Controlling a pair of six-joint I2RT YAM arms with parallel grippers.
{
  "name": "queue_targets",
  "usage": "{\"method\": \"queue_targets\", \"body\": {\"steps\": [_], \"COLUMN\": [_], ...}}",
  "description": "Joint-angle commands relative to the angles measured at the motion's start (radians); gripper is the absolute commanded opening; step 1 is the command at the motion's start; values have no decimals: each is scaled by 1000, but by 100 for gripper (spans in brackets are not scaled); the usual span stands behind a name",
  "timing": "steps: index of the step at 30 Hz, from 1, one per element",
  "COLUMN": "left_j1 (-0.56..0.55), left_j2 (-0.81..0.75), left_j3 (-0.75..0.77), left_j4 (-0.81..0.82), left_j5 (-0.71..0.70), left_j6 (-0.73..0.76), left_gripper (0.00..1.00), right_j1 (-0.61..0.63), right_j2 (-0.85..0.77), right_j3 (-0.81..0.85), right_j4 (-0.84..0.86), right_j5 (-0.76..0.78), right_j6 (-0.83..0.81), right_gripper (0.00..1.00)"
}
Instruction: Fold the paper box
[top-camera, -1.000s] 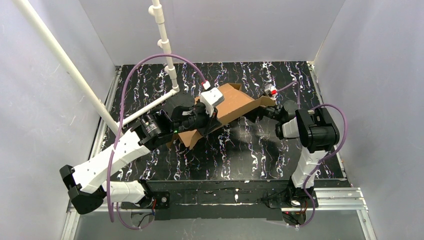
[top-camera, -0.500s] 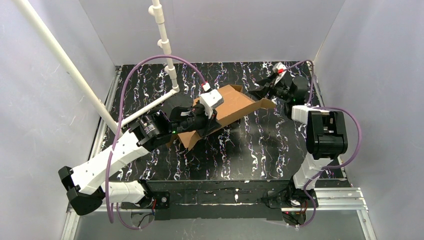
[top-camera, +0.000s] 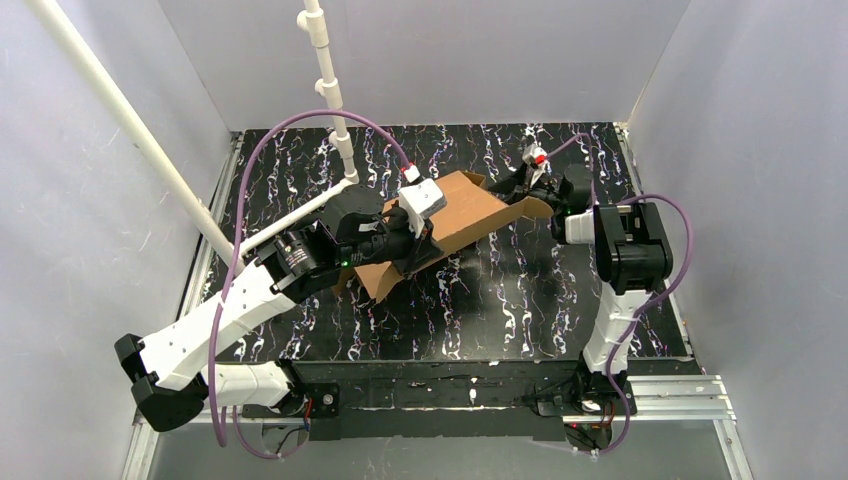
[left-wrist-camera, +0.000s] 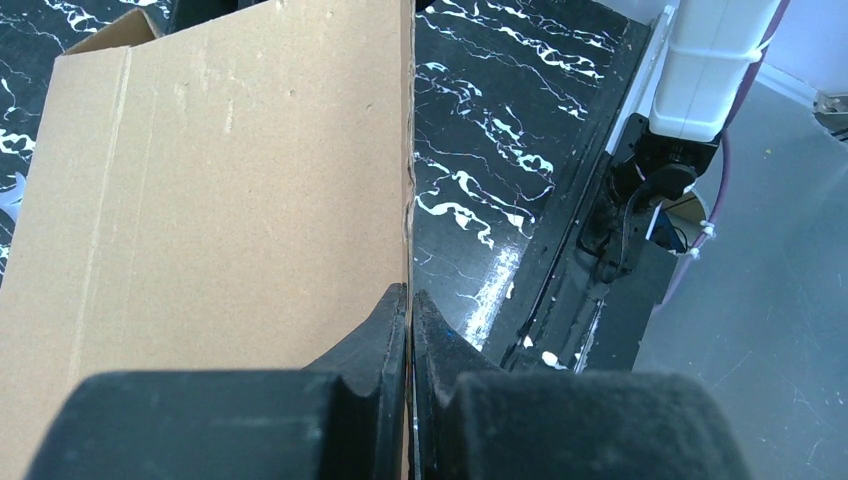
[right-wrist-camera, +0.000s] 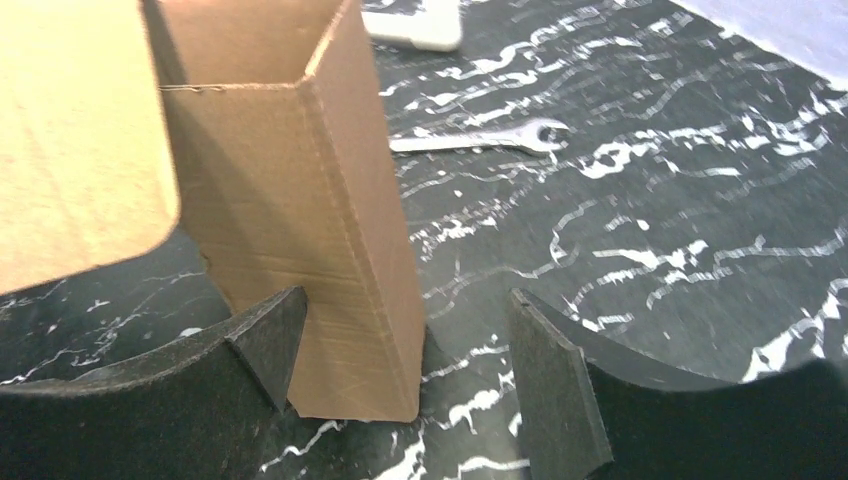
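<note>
- The paper box (top-camera: 470, 210) is a partly folded sheet of brown corrugated cardboard, sitting mid-table toward the far side.
- From the top camera its long axis runs diagonally, from a near end on the left to a far end on the right. The part held by the left gripper is lifted, so the sheet slopes off the tabletop.
- In the right wrist view a creased side panel of the box (right-wrist-camera: 320, 200) stands upright with its lower edge at the table. A rounded flap hangs beside it.
- The left gripper (left-wrist-camera: 410, 300) is closed tight on the thin edge of a flat panel (left-wrist-camera: 220, 180), its jaws pressed together on the cardboard. From above it (top-camera: 415, 235) grips the sheet near its middle.
- The right gripper (right-wrist-camera: 400, 330) sits at the far right end of the box (top-camera: 520, 190) with its jaws spread wide. The upright panel is between them, right beside one finger (right-wrist-camera: 260, 340) and clear of the other, and nothing is clamped.
- The table (top-camera: 520, 300) is black with white marbling.
- A metal wrench (right-wrist-camera: 470, 140) lies flat behind the panel.
- A white pipe (top-camera: 135, 125) slants across the left side.
</note>
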Motion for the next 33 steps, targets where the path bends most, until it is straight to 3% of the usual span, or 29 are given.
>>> {"method": "queue_targets", "body": {"steps": [1, 5, 7, 13, 17, 25, 33], "left_j1": [4, 4, 4, 7, 7, 9, 15], "left_j2": [-5, -1, 0, 13, 24, 9, 8], "left_j3": [46, 51, 57, 66, 78, 44, 56], "left_j4": [-5, -8, -8, 14, 19, 40, 65], "left_j5": [34, 31, 22, 16, 26, 10, 22], "left_j6": [8, 4, 3, -14, -28, -55, -82], "left_gripper": [0, 0, 0, 0, 0, 0, 0], "right_j1": [33, 42, 50, 54, 64, 85, 124], "right_j2": [51, 153, 168, 100, 44, -33, -41], "right_j3": [45, 70, 70, -21, -47, -99, -122], "right_j4": [295, 710, 743, 737, 563, 386, 382], "right_j5": [-87, -115, -132, -40, 19, 60, 67], "right_j6": [152, 504, 568, 515, 380, 210, 168], "right_gripper": [81, 79, 72, 68, 68, 63, 59]}}
